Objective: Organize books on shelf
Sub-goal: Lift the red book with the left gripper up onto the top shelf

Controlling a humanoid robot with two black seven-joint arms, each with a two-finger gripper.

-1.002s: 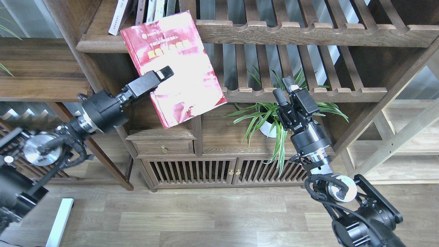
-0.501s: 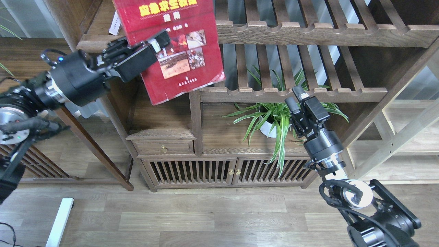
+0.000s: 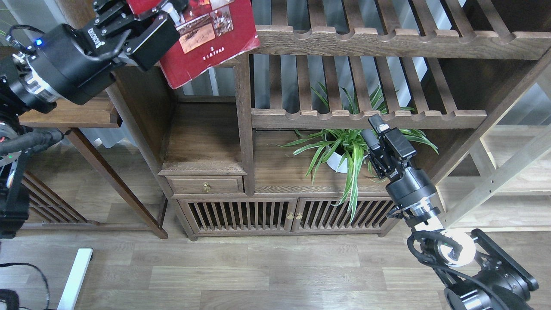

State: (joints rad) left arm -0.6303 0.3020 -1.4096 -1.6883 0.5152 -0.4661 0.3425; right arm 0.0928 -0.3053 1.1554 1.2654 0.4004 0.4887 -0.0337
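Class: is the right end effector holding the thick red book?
No. The right end effector is empty; the left end effector grips the red book.

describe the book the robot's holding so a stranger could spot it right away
Look to the top left of the dark wooden shelving unit, where the left gripper is shut on the red book. It is the only red thing here, its cover showing small photos.

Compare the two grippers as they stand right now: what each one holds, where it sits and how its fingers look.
The left gripper is shut on the red book, while the right gripper holds nothing. The left gripper is high at the top left of the view; the right gripper sits lower, in front of the potted plant. The right gripper's fingers stand apart; the left's clamp the cover. Both are black and two-fingered.
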